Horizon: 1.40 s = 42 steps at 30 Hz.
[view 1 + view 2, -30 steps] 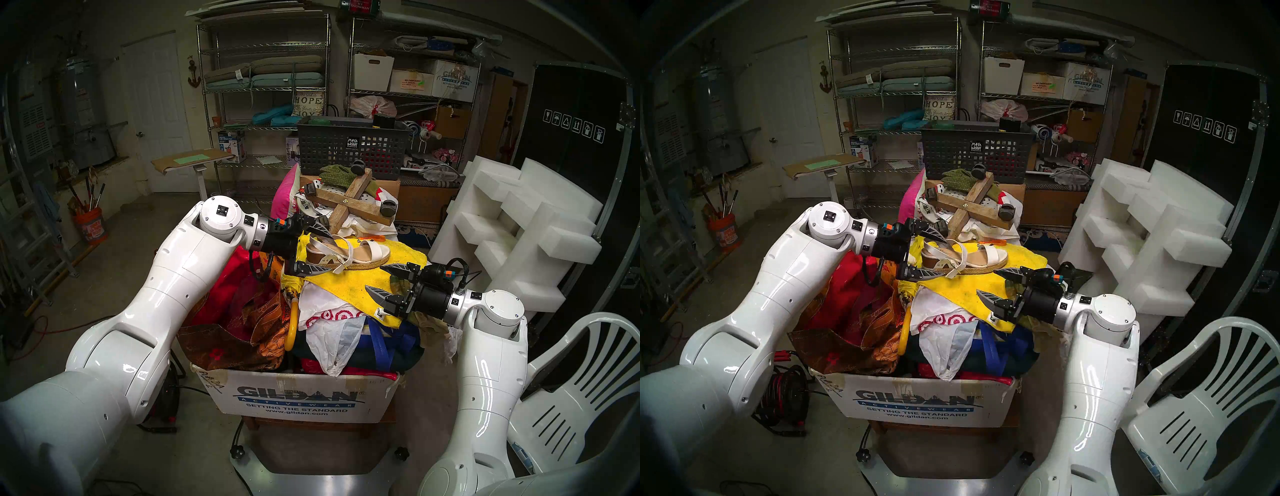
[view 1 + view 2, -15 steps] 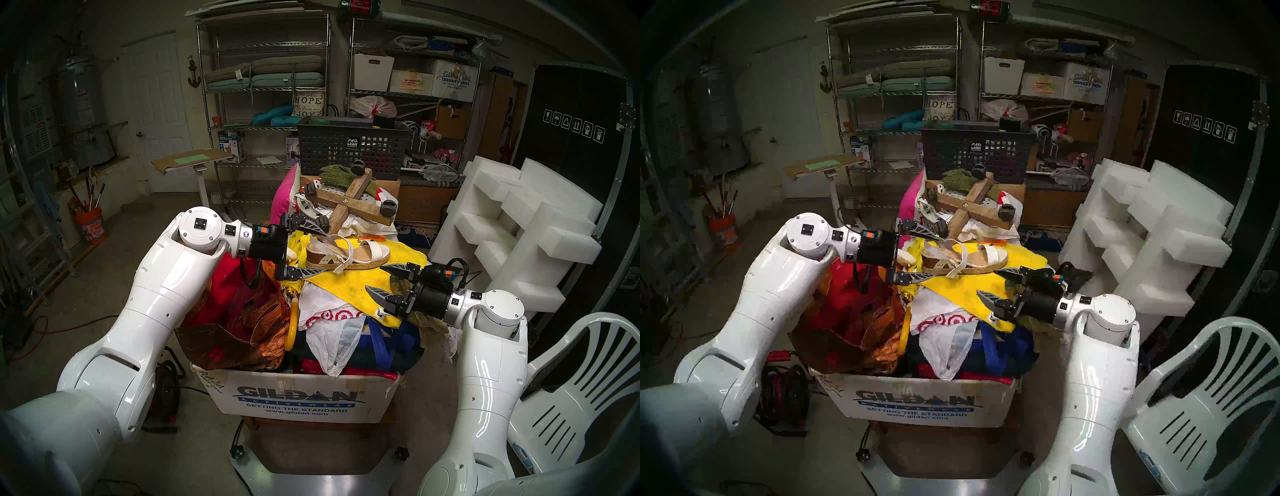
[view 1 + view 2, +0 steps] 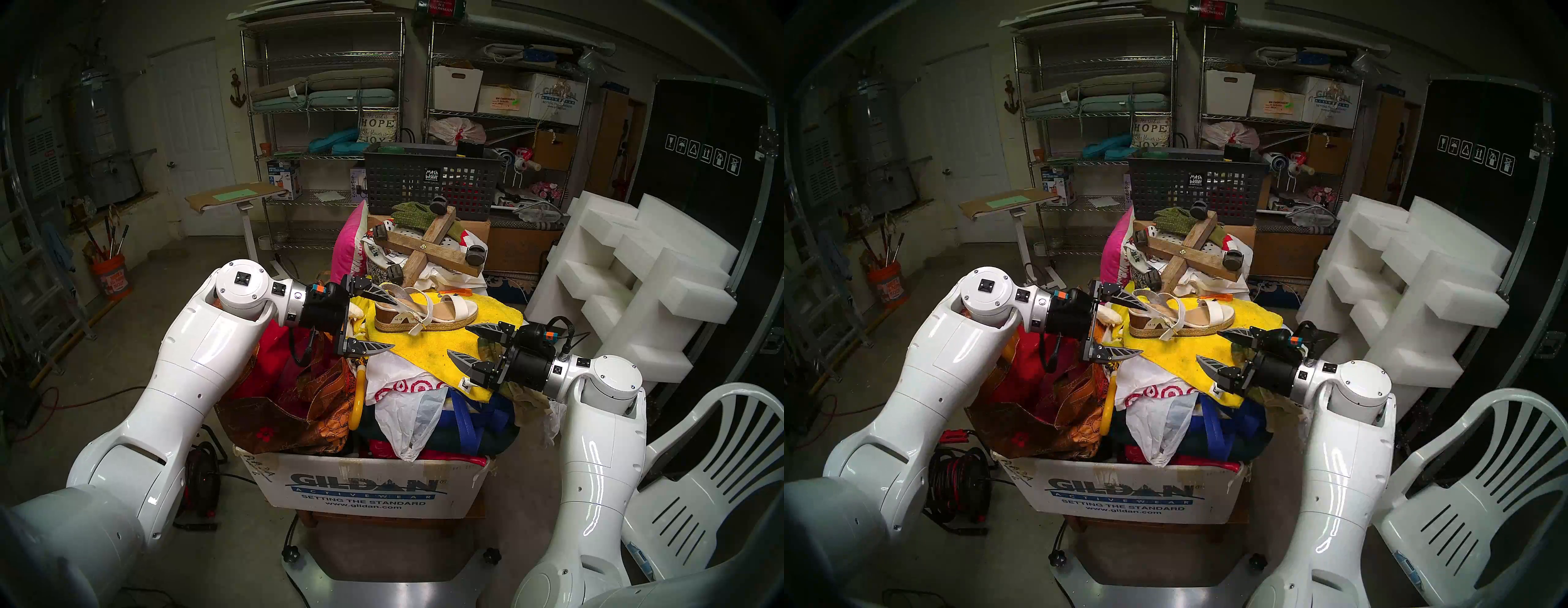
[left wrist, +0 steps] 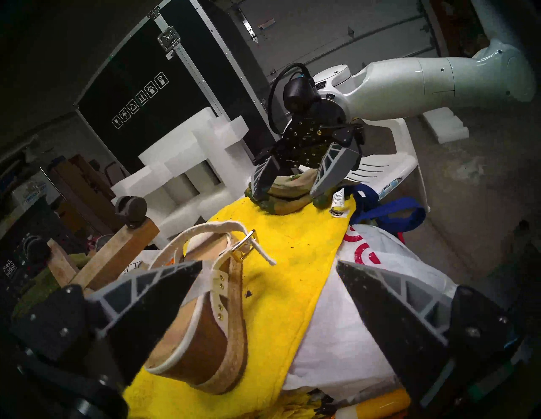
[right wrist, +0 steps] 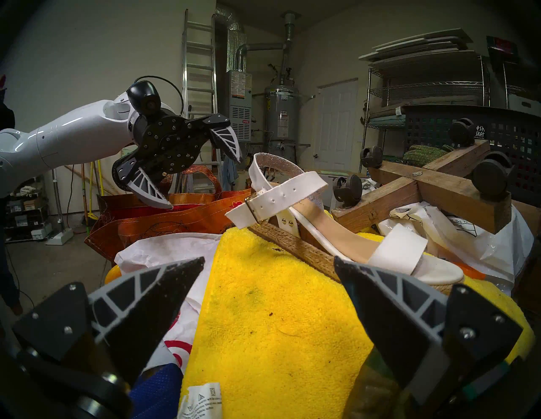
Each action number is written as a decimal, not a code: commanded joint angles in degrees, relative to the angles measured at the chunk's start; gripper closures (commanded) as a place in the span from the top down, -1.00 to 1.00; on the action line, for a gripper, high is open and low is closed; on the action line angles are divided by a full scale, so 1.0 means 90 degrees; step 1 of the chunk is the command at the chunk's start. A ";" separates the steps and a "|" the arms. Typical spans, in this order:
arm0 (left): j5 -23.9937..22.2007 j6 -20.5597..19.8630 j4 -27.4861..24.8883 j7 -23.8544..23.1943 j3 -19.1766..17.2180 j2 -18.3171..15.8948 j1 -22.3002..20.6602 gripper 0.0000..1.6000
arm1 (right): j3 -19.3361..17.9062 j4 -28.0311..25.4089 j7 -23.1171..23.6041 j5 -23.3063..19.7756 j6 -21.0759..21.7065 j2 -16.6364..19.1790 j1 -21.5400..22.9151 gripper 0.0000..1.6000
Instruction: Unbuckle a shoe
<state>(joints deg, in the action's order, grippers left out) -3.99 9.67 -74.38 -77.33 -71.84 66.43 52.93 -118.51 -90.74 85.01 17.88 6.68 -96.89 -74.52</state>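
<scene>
Garage shelving fills the back of the head view, and up front a heaped Gildan box (image 3: 360, 492) carries a yellow towel (image 3: 428, 348). On that towel lies the sandal (image 3: 424, 312), heel toward the left hand (image 3: 384, 321), toe to the right, a wooden caster cross (image 3: 428, 250) beyond. Left hand gapes wide, upper finger right at the heel strap, lower one over the towel's edge, gripping nothing. Right hand (image 3: 458, 342) is spread too, empty, near the toe end.

Second head view, same story: sandal (image 3: 1180, 316) on the towel (image 3: 1187, 352), both hands apart from it.

Left wrist view now: the heel (image 4: 202, 345) sits just beside one finger (image 4: 152, 295), and the gold buckle (image 4: 244, 248) is still fastened on the ankle strap. Across the towel, the right hand (image 4: 284, 191) hovers over a green glove (image 4: 288, 199).

Right wrist view: sandal (image 5: 319, 216) ahead, strap threaded through its buckle (image 5: 252, 208), left hand (image 5: 205, 183) open behind the heel.
</scene>
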 commanded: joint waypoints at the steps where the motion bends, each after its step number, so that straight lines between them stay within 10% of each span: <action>1: -0.0040 -0.0085 -0.0126 0.0143 -0.0102 0.0054 -0.0035 1.00 | -0.0006 -0.0077 -0.0001 -0.0062 0.0002 -0.0010 0.0066 1.00; 42: -0.0218 -0.0504 0.0143 0.0151 -0.0298 0.0166 -0.0148 1.00 | 0.0987 -0.0928 -0.0386 0.0606 0.1109 -0.0086 -0.0078 1.00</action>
<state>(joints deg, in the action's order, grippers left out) -5.49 4.83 -72.62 -75.80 -74.01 67.85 52.68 -112.27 -97.08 82.84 22.66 14.21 -97.59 -75.28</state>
